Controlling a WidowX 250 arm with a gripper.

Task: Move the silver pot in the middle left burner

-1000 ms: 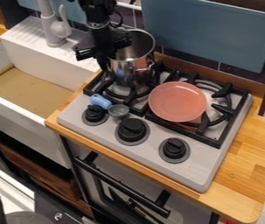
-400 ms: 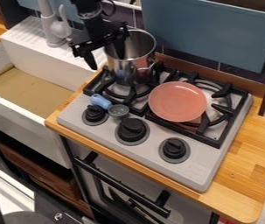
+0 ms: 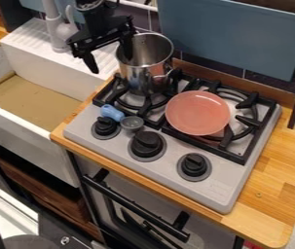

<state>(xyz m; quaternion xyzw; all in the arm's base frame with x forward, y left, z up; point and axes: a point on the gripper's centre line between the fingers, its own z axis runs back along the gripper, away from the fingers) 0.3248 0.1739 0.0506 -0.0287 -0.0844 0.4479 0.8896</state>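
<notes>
Black two-finger gripper (image 3: 111, 63) at ten o'clock of tall silver metal pot (image 3: 140, 78) — fingers apart, likely to straddle its wall (unclamped).

Pot (image 3: 137, 74): metal, smooth, glossy. Plate (image 3: 197, 113): smooth, soft sheen. Control knobs (image 3: 146, 144): plastic in appearance, matt. Grates (image 3: 243, 158): dark, matt. Stove top (image 3: 224, 186): smooth, low sheen. Countertop (image 3: 292, 163): wood, smooth, grain visible near its right edge
</notes>
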